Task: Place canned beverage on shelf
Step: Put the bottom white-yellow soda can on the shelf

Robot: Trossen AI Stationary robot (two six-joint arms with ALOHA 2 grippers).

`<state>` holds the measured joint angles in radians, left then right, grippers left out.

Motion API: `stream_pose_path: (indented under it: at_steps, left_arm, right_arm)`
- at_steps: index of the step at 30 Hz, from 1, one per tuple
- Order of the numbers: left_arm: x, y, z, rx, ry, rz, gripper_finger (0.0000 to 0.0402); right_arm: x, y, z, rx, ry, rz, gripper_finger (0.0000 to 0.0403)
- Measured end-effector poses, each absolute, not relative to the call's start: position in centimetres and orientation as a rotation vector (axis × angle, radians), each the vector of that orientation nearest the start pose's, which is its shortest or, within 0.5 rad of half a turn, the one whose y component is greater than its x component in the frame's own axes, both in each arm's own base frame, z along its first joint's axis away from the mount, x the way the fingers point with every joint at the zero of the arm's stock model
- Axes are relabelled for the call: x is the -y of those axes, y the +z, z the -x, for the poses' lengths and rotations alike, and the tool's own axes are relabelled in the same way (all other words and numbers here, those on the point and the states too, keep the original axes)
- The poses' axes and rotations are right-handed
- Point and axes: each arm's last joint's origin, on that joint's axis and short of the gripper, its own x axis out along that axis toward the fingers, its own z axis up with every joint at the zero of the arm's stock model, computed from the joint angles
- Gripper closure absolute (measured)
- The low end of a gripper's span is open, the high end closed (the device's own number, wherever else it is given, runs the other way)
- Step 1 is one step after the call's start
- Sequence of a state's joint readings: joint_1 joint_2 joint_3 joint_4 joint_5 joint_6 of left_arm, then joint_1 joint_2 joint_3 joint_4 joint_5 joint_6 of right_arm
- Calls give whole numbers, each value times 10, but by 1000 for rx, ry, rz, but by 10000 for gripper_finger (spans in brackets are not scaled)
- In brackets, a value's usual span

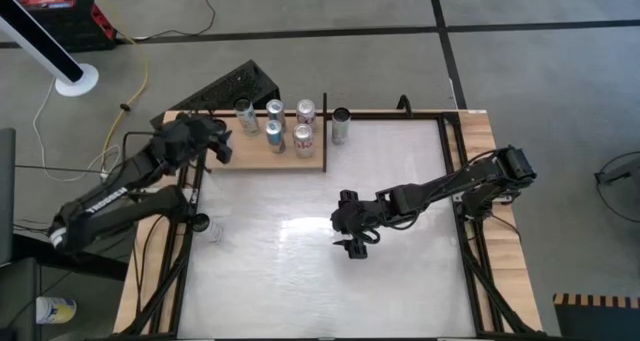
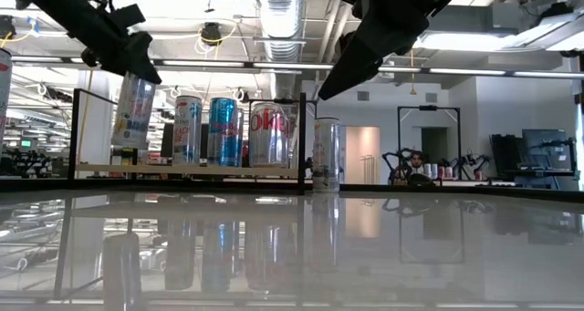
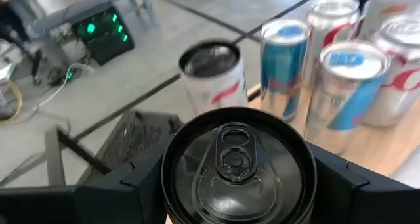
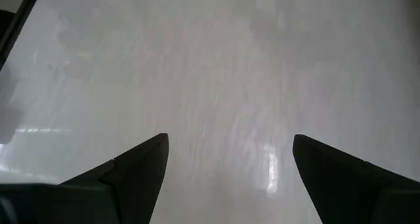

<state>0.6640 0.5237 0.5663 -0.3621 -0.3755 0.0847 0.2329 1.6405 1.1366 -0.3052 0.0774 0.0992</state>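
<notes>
From above, the shelf (image 1: pixel 262 153) lies at 11 o'clock on the table, five cans on it; another can (image 1: pixel 341 125) stands on the white top just off its right end. The left gripper (image 1: pixel 222 144) sits over the shelf's left end. The right gripper (image 1: pixel 355 244) hovers mid-table. At table height, a tilted can (image 2: pixel 133 110) hangs just above the shelf. The left wrist camera shows fingers clamped on its dark-topped can (image 3: pixel 237 163). The right wrist camera shows fingers (image 4: pixel 131 168) spread apart, holding nothing.

Two black jointed arms; left arm (image 1: pixel 110 196) bears white lettering; dark wedge-shaped fingers (image 4: pixel 128 175)
</notes>
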Motion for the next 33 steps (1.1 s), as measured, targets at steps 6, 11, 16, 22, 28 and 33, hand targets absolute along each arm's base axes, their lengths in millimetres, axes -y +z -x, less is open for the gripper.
stream_pose_path:
  at_steps: [6,11,16,22,28,33]
  left_arm:
    - [-107,282,-86,-341,1026,-95,163]
    - [-129,276,-81,-365,1018,-54,163]
    - [-139,277,-81,-329,983,-58,163]
    - [-143,275,-82,-343,1009,-41,163]
    - [-141,270,-83,-381,933,-23,163]
    - [-138,264,-83,-427,903,21,163]
  right_arm:
    - [-78,231,-340,-806,110,37,53]
    - [-79,231,-339,-809,111,38,53]
    - [-79,231,-339,-813,113,37,53]
    - [-81,230,-338,-824,119,42,53]
    - [-84,230,-336,-834,127,47,53]
    - [-83,230,-336,-836,131,59,53]
